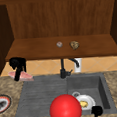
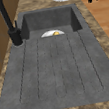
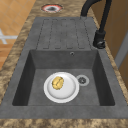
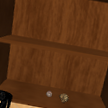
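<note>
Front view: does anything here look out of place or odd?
Yes. A large red ball hovers in front of the sink, hiding part of the white plate in the basin; it looks unlike kitchenware. The left hand hangs over a pink object on the counter; the right hand is at the sink's front rim.

We can read no text, label, brand, number or sign anywhere. The round plate (image 1: pixel 3 103) with the red rim on the tabletop carries a dark mark at its middle, but we cannot make out any letters in it. The white plate (image 3: pixel 61 87) in the sink basin is plain.
</note>
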### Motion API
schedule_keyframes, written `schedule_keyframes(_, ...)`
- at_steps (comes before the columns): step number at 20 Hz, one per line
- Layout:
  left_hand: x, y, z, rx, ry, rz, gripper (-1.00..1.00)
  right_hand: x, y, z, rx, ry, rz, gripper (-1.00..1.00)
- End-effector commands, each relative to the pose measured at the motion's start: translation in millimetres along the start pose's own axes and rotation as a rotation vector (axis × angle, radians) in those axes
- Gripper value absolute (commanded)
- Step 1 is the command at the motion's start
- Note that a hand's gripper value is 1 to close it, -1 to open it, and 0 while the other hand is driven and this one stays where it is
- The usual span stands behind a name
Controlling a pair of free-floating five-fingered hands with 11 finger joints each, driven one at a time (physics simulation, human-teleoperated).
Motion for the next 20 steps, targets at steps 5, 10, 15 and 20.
schedule_keyframes(5,31,57,-14,-0.026,-0.004,0.001,1.00,0,0,0,0.000,0.000,0.000,0.00)
schedule_keyframes(10,36,101,-25,-0.034,-0.005,0.011,1.00,0,0,0,0.000,0.000,0.000,0.00)
schedule_keyframes(15,15,137,-37,-0.040,0.005,0.003,1.00,0,0,0,0.000,0.000,0.000,0.00)
schedule_keyframes(20,-20,157,-49,-0.038,0.005,-0.024,1.00,0,0,0,0.000,0.000,0.000,0.00)
